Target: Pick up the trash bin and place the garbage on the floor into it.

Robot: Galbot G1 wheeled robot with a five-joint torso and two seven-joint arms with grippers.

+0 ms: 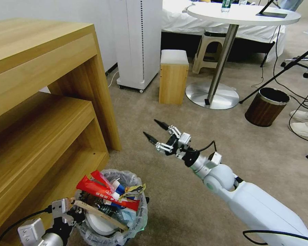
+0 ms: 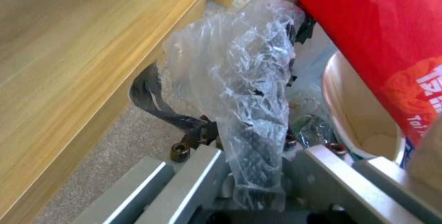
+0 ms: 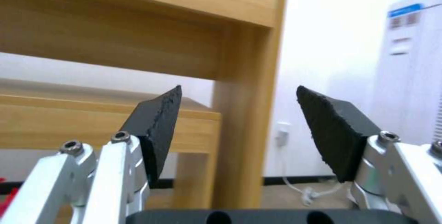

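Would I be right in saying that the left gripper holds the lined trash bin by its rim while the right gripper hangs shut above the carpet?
Not quite: the right gripper is open, its jaws spread apart in the right wrist view. The rest stands: the left gripper holds the trash bin by its rim.

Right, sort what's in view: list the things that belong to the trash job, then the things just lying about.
Belongs to the job:
- trash bin, bag-lined
- garbage piled in it: red packets, wooden stick
- left gripper, shut on the bin's rim
- right gripper, jaws open, holding nothing
- beige floor

Just lying about:
- wooden shelf
- brown bin
- round table
- wooden stool
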